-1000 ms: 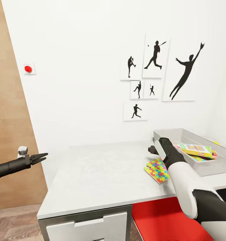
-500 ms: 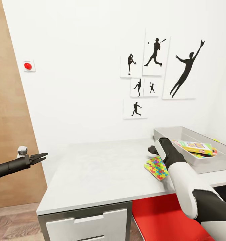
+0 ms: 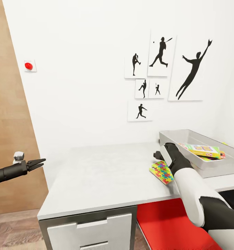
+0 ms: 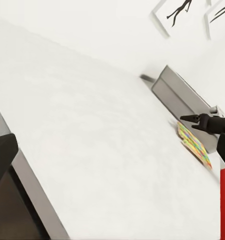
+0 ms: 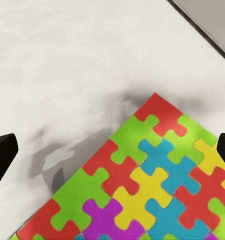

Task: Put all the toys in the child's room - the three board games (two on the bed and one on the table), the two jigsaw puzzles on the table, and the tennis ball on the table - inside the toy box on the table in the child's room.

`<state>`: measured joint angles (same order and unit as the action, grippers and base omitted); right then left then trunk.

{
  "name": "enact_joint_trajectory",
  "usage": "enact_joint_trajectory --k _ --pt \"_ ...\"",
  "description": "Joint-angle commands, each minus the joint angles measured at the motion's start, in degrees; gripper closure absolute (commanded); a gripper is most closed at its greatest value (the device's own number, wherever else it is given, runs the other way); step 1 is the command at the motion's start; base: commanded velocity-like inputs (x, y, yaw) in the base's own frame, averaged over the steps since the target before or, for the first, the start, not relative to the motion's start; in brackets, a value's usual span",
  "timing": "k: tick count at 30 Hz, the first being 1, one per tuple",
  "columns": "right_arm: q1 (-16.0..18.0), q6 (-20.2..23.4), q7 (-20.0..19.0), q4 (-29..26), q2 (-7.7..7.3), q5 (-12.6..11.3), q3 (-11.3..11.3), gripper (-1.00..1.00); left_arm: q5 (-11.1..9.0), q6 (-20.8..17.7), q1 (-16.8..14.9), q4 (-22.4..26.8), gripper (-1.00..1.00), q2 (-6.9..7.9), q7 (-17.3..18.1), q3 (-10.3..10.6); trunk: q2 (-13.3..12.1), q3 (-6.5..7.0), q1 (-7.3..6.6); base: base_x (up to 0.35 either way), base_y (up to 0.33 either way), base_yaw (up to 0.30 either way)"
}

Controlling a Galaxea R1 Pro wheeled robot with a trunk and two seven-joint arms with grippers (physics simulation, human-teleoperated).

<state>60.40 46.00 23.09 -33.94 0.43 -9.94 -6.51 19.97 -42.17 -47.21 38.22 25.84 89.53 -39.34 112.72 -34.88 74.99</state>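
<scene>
Hovering over a jigsaw puzzle (image 3: 161, 172) that lies flat on the worktop (image 3: 106, 177), the right claw (image 3: 157, 156) in the head view sits just beside the toy box (image 3: 203, 166), where a board game (image 3: 201, 150) already rests; from here I cannot tell how its jaws stand. The left claw (image 3: 36, 162) hangs well apart from the toy box, off the worktop's far end, jaws open.

The left wrist view shows the puzzle (image 4: 193, 146) beside the toy box (image 4: 185, 97).

In the right wrist view the fingertips (image 5: 3, 152) stand wide apart, astride the puzzle's (image 5: 147, 185) corner. It looks thin, light and stiff, probably slick; pinching an edge or corner seems the only hold.
</scene>
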Motion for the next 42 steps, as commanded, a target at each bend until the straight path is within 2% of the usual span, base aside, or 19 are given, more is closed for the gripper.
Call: enact_joint_trajectory --k 1,9,12,25,32,42 --pt "0.04 0.05 0.49 -0.07 0.04 -0.61 -0.17 -1.0 0.6 -0.59 -0.08 0.03 -1.0 0.03 0.47 -0.24 0.03 -0.07 -0.01 0.0 0.0 0.0" --pt "0.12 0.05 0.48 -0.07 0.01 -0.61 -0.17 -1.0 0.6 -0.6 -0.08 -0.26 -1.0 2.14 0.47 -0.3 0.03 -0.07 -0.01 0.0 0.0 0.0" --pt "0.26 0.05 0.49 -0.07 -0.03 -0.59 -0.17 -1.0 0.6 -0.6 -0.08 -0.31 -1.0 2.47 0.47 -0.3 0.03 -0.07 -0.01 0.0 0.0 0.0" --pt "0.84 0.0 0.48 -0.07 -1.18 -0.55 -0.12 -1.0 0.6 -0.6 -0.08 -0.33 -1.0 2.64 0.47 -0.3 0.03 -0.07 -0.01 0.0 0.0 0.0" --pt "0.86 -0.03 0.52 -0.07 -1.3 -0.52 -0.16 -1.0 0.6 -0.61 -0.08 -0.34 -1.0 2.63 0.47 -0.3 0.03 -0.07 -0.01 0.0 0.0 0.0" --pt "1.15 -0.03 0.54 -0.07 -1.31 -0.52 -0.13 -1.0 0.6 -0.58 -0.08 -0.34 -1.0 2.63 0.47 -0.3 4.04 -1.86 2.19 0.0 0.0 0.0"
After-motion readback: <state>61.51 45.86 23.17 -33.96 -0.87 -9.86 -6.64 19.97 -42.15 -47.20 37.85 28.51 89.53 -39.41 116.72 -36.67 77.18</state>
